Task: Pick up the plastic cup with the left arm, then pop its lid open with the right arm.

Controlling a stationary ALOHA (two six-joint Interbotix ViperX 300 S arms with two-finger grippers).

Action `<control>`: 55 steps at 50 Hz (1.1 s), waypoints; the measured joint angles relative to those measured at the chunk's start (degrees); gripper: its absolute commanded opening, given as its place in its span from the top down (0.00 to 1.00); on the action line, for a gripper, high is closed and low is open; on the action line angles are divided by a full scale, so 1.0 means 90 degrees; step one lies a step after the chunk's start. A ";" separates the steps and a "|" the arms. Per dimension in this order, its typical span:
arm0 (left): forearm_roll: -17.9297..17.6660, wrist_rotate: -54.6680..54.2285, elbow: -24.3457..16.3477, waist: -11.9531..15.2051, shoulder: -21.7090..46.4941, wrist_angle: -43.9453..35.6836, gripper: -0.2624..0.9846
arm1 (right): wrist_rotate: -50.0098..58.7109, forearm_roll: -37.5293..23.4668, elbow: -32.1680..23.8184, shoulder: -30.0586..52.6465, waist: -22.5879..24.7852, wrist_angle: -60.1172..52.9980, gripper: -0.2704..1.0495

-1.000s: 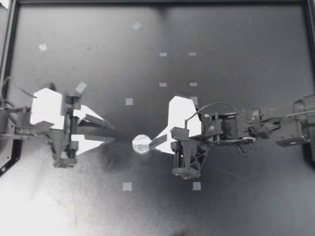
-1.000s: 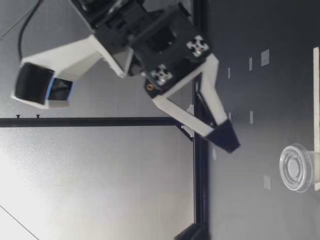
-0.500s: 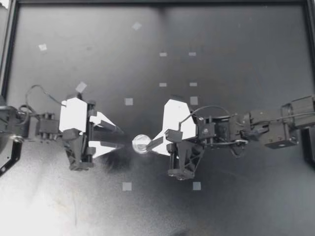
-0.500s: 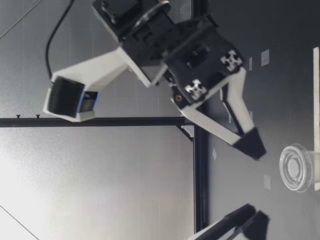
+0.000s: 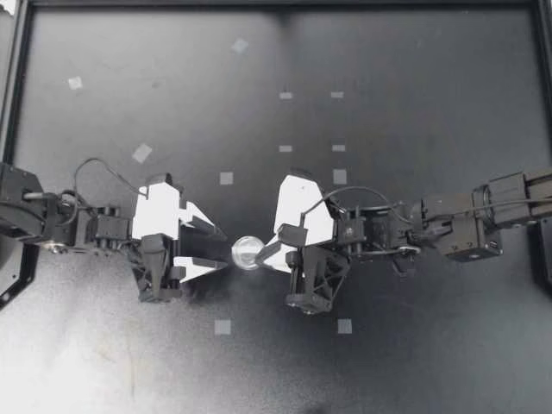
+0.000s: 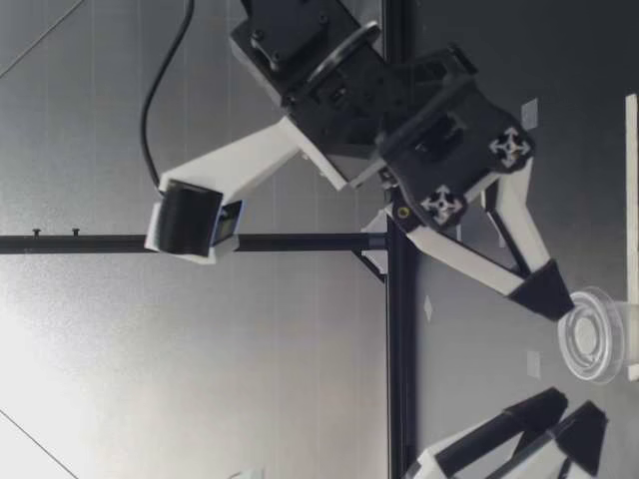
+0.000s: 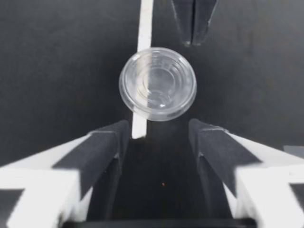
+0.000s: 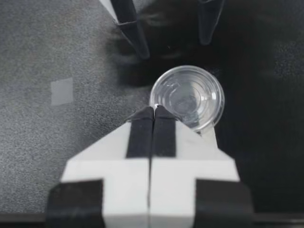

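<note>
Clear cup [image 5: 247,252] sits on table [image 5: 388,69] btwn grippers. Right gripper [image 5: 261,252]: fingers pressed together, tip at cup rim. Left gripper [image 5: 226,249]: spread, just short of cup. Risk: off-centre nudge skids or tips the light cup.

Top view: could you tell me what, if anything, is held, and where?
My right hand is shut on nothing, its tip at the clear cup's rim; my left hand holds nothing.

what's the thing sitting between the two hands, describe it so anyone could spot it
On the black table, look at the middle, in the gap between my left hand and my right hand. A small clear plastic cup sits there, at the right hand's tip. It is the only round, see-through thing; its neighbours are flat pale tape squares.
</note>
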 measured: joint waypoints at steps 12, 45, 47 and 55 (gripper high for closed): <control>0.0000 0.0039 -0.0127 0.0000 0.0303 0.0010 0.33 | 0.0000 0.0010 0.0000 0.0029 -0.0078 0.0010 0.88; 0.0000 0.0088 -0.0439 0.0000 0.0752 -0.0107 0.33 | 0.0029 0.0010 -0.0059 0.0225 -0.0117 0.0186 0.88; 0.0010 0.0088 -0.0439 0.0000 0.0762 -0.0117 0.33 | 0.0029 0.0000 -0.0068 0.0225 -0.0127 0.0205 0.88; 0.0010 0.0088 -0.0459 0.0000 0.0762 -0.0146 0.33 | 0.0039 0.0000 -0.0068 0.0273 -0.0127 0.0225 0.88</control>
